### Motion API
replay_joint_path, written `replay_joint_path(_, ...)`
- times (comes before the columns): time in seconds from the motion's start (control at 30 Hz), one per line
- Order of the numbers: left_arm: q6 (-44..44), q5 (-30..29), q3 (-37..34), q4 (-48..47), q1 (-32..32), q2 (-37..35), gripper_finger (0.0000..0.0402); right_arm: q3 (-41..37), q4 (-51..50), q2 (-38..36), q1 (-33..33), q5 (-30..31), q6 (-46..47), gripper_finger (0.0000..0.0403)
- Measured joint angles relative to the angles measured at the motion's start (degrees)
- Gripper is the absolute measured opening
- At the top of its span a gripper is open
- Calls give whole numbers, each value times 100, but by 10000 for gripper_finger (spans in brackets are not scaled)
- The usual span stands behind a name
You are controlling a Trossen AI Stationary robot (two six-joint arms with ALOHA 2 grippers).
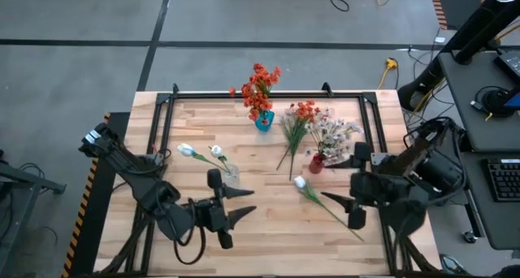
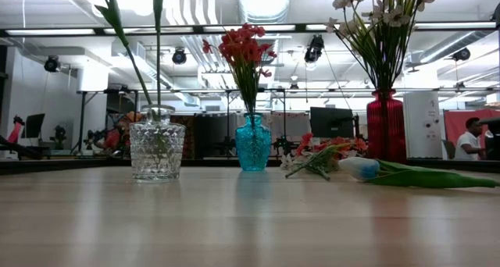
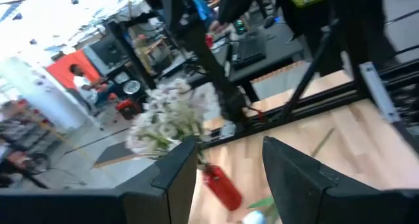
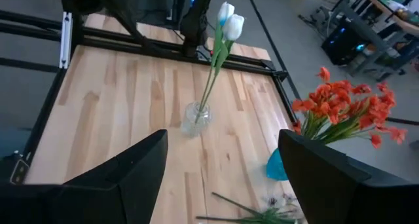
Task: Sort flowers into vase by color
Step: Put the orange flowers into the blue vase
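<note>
Nearest the low camera: noted one white tulip-like bud on a long green stem (image 2: 406, 173), lying flat on the pale wooden slatted table (image 1: 244, 148), bud at mid-table, stem trailing toward the right near corner. Observed two more white buds (image 4: 229, 21) standing upright in a clear cut-glass vase (image 2: 157, 150) on the table's left half. Recorded orange-red blossom clusters (image 1: 258, 87) standing in a small turquoise glass vase (image 2: 253, 142) near the far edge. Found pale pink-white small-blossom sprays (image 1: 335, 132) upright in a ribbed red glass vase (image 2: 386, 126) on the right half. Saw a loose orange-red spray (image 1: 299, 119) lying on the wood between the turquoise and red vases, stems pointing toward the near edge.

Left gripper (image 1: 237, 205) positioned over the near middle of the table, fingers (image 3: 177, 178) apart, holding nothing. Right gripper (image 1: 345, 206) hung just beside the lying stem, fingers (image 4: 131, 171) spread wide, empty.

Noted a person (image 2: 471, 138) in the room behind.
</note>
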Motion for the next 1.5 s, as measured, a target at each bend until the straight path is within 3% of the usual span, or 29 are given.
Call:
replay_joint_path(0.1, -244, 254, 31, 43, 9, 105, 157, -345, 111, -182, 230, 105, 172, 283)
replay_joint_path(0.53, -1561, 330, 35, 60, 711, 664, 157, -1298, 573, -691, 794, 213, 339, 283)
replay_joint_path(0.7, -1982, 779, 35, 61, 1069, 891, 157, -1422, 570, -853, 893, 211, 318, 283)
replay_joint_path(1.0, -2448, 818, 35, -4, 1426, 1281, 157, -1594, 573, -1178, 1062, 254, 60, 283)
replay_joint_path(1.27, -2705, 1011, 29, 128, 1908, 2073, 157, -1641, 571, -1198, 1062, 317, -85, 283)
replay_joint_path(1.5, -2809, 1007, 29, 108, 2061, 2233, 157, -1386, 617, -1230, 1062, 322, 39, 283)
